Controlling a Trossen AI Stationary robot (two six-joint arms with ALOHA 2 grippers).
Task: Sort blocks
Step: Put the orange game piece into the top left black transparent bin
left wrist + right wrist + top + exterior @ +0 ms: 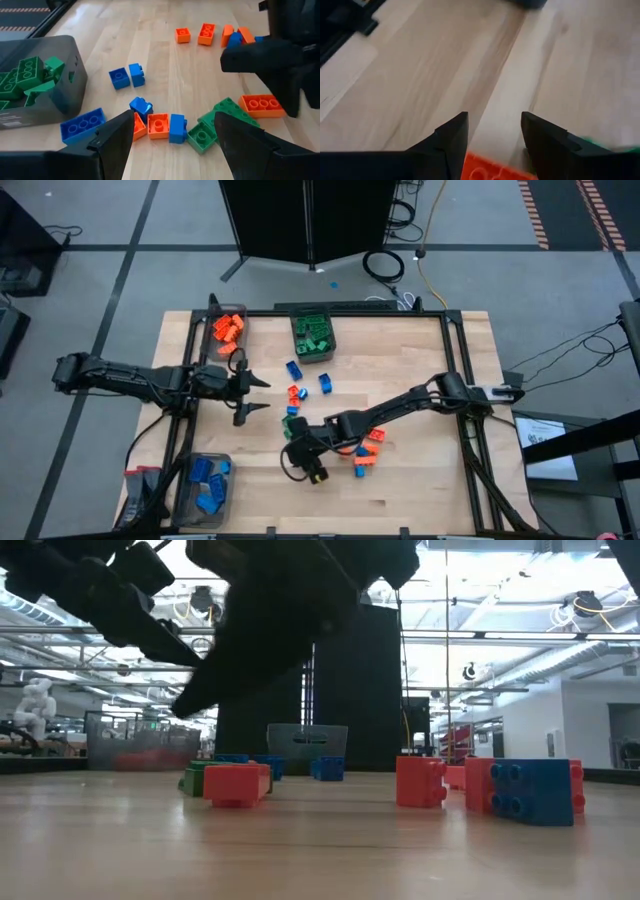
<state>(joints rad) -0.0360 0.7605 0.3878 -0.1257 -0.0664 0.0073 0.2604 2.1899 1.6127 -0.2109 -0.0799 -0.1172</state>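
Note:
Loose blocks in orange, blue and green lie mid-table [300, 395]; the left wrist view shows them as a rough ring [170, 127]. My left gripper [258, 396] hovers open at their left, fingers slanting down and pointing right [175, 122]. My right gripper [303, 445] slants down over the near end of the cluster, open [495, 117]. An orange block [492, 170] lies below its fingers; it also shows beside a green block [225, 107], under that gripper [262, 105]. My right gripper comes down at a slant from the table's right, with its fingers above the orange block [485, 167], which lies flat on the table.
Three dark bins stand on the table: one with orange blocks [227, 330] far left, one with green blocks [313, 336] far middle, one with blue blocks [205, 485] near left. More orange and blue blocks [366, 455] lie under my right arm. A black frame [455, 380] edges the table.

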